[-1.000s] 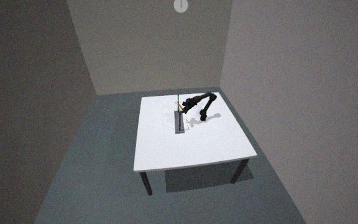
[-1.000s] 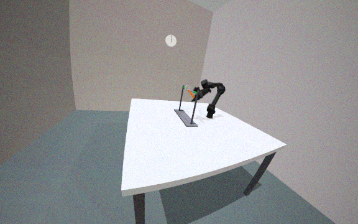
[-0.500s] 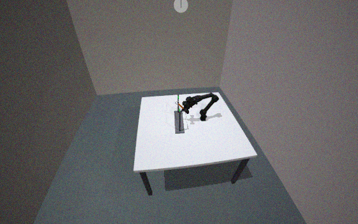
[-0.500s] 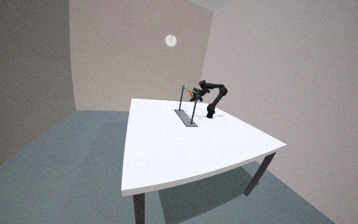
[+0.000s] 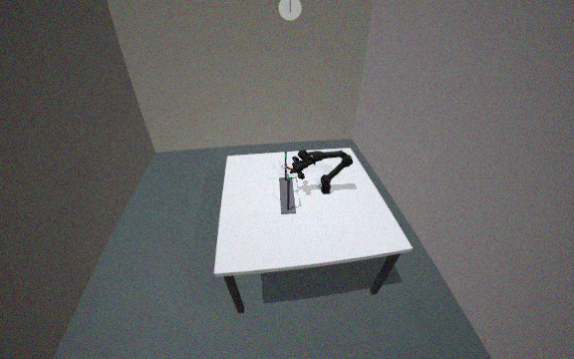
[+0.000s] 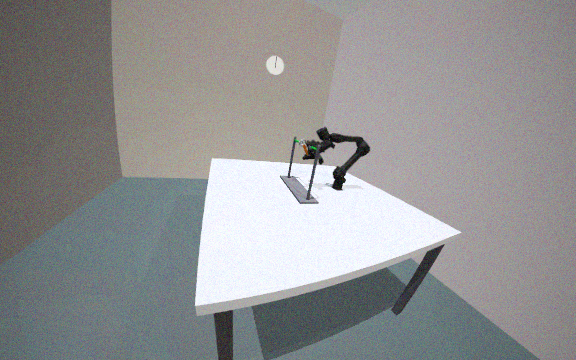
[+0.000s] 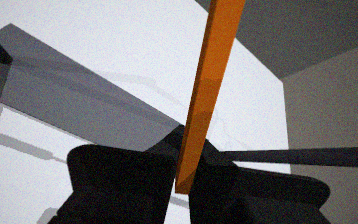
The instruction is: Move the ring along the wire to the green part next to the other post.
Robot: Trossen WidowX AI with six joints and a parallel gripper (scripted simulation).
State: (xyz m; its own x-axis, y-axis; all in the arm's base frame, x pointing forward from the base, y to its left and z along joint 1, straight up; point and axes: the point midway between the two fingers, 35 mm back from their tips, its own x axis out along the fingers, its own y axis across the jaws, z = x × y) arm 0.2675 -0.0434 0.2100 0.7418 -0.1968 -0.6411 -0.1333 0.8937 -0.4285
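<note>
— So, what has the gripper [image 7: 182,172] got?
— It is clamped on the orange handle [image 7: 207,90] — the bar rises between the dark fingers.
— And where is that, against the grey base plate [image 6: 299,190]?
— High above its far end, near the far post [image 6: 291,159]; the ring itself is too small to make out.

Two posts [image 6: 312,177] on a grey base plate [image 6: 295,190] mid-surface [image 6: 268,240], wire between; open room toward the near edge
</note>
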